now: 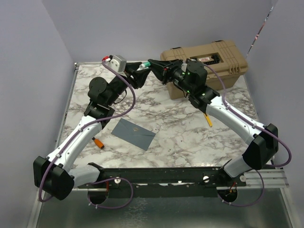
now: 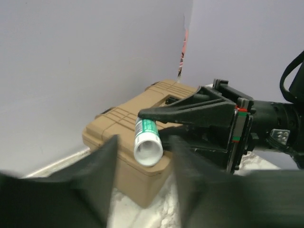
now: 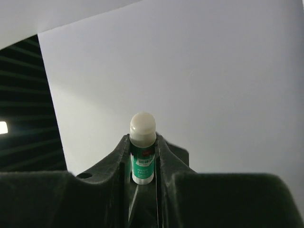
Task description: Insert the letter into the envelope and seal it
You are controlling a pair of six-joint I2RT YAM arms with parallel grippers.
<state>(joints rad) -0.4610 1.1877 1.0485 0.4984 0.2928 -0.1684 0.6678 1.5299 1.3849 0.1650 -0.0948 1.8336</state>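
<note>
Item: glue stick (image 3: 142, 156), green label, white end. It is pinched across its barrel by the right gripper (image 1: 152, 63), whose jaws are shut on it, and is held in the air over the far edge of the desk beside the tan case (image 1: 223, 59) at the far right corner. Its long axis lies across the right fingers, and the white end sticks out from between their tips straight at the left gripper (image 1: 142, 67). The left gripper's jaws stand apart, one either side of that end and not touching it. Judged next move: the left jaws close on the white end, so the left gripper must keep in line with the stick. Item: envelope (image 1: 134, 134), flat on the desk left of centre towards the near edge, well apart from both grippers, with the left arm nearer. Whether its flap is stuck down cannot be told. Item: letter, not visible; it may be inside the envelope.
</note>
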